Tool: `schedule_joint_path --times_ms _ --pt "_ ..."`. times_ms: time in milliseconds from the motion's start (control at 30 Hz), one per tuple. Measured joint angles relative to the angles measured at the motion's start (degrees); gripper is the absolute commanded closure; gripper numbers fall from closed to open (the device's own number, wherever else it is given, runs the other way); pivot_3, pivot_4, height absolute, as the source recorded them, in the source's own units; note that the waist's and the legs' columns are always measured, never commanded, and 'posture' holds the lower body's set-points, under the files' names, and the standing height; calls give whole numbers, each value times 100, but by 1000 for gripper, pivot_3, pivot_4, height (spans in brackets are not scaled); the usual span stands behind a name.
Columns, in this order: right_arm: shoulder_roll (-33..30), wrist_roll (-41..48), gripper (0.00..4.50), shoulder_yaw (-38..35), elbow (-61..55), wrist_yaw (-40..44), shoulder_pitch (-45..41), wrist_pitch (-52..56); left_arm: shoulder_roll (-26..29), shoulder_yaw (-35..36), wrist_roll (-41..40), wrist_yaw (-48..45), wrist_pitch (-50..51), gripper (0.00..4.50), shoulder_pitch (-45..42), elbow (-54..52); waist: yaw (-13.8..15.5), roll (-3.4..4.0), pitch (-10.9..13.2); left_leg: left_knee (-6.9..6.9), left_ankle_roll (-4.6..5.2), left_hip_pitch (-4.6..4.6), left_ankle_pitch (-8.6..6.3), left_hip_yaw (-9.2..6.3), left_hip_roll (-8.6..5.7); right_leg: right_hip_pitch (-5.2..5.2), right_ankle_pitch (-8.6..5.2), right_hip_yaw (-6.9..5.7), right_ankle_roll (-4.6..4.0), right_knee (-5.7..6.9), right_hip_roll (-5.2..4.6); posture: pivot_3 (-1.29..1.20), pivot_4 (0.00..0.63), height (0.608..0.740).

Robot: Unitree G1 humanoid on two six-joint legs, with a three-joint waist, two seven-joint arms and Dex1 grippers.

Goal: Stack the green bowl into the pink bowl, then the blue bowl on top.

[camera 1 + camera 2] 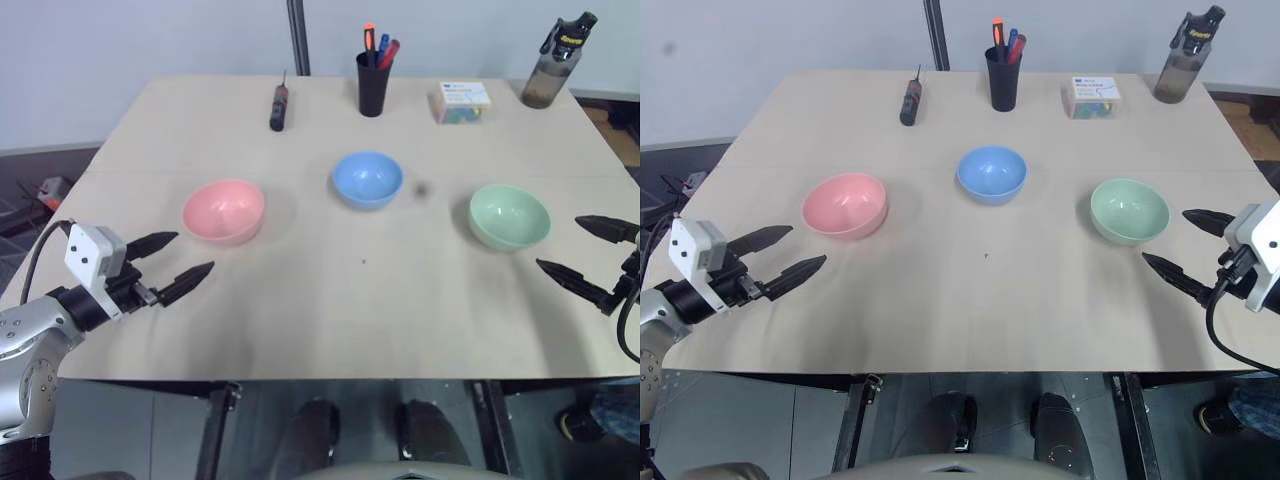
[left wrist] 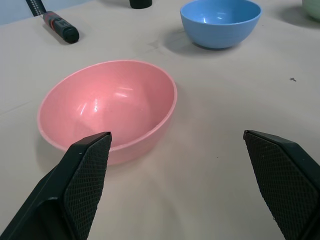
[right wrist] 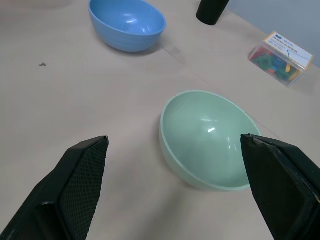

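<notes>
Three bowls stand apart and upright on the beige table [image 1: 330,310]. The pink bowl [image 1: 223,210] is at the left, the blue bowl [image 1: 367,178] in the middle and farther back, the green bowl [image 1: 509,216] at the right. My left gripper [image 1: 182,257] hovers open just left and in front of the pink bowl, holding nothing. My right gripper [image 1: 572,250] stands open just right of the green bowl, also empty. In the left wrist view the pink bowl [image 2: 107,107] lies ahead to the left, beyond the left finger. In the right wrist view the green bowl [image 3: 207,140] lies ahead.
Along the table's far edge stand a black screwdriver [image 1: 278,106], a black cup of pens [image 1: 373,78], a small clear box of clips [image 1: 460,102] and a dark drinking bottle [image 1: 556,62]. A pole [image 1: 297,35] rises behind the table.
</notes>
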Motion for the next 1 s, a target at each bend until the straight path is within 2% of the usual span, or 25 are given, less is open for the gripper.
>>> schedule_joint_path --times_ms 100,200,467,533,567,700,933,1000 --pt "-9 4 64 23 8 -5 -37 26 1 -27 1 -16 49 0 -61 1 -1 0 0 0 0 -1 0 0 -1 1 0 1 0 -2 -3 0 150 740" --pt "-19 36 64 205 -36 -82 -223 81 -1 -310 33 132 221 0 -512 -65 24 0 0 1 0 -1 0 -6 -3 3 3 -3 -3 1 -2 0 150 740" --pt "-7 148 64 666 -123 -153 -579 85 15 -904 728 898 409 0 -934 -505 -17 0 2 0 -1 -7 0 -1 -3 -6 3 -3 -3 -1 11 0 150 740" --pt "110 198 64 1043 -157 -220 -884 82 272 -1222 1112 1216 802 0 -1107 -730 -21 -4 5 0 -1 -6 1 -2 -3 -6 3 -4 -2 2 18 0 150 740" --pt "217 202 64 1358 -197 -258 -1077 75 599 -1539 1447 1344 1081 0 -1235 -859 -21 -4 6 0 0 -5 1 -2 -4 -6 3 -6 -2 5 25 0 150 740" --pt "434 158 64 2076 -311 -347 -1428 50 1199 -2162 2201 1452 1549 0 -1634 -911 -21 7 15 0 0 -8 1 0 -11 -10 3 -16 -2 3 26 0 150 740" --pt "783 -151 64 3139 -268 -348 -2087 -133 1348 -3029 2513 1236 2354 0 -2169 -972 -25 5 19 0 -21 -13 13 0 -14 -13 2 -19 0 2 29 0 150 740" --pt "897 -229 0 3366 -249 -342 -2236 -231 1340 -3350 2572 1141 2451 526 -2314 -1047 -24 3 21 1 -21 -14 13 0 -14 -13 2 -19 -1 3 29 0 150 740"
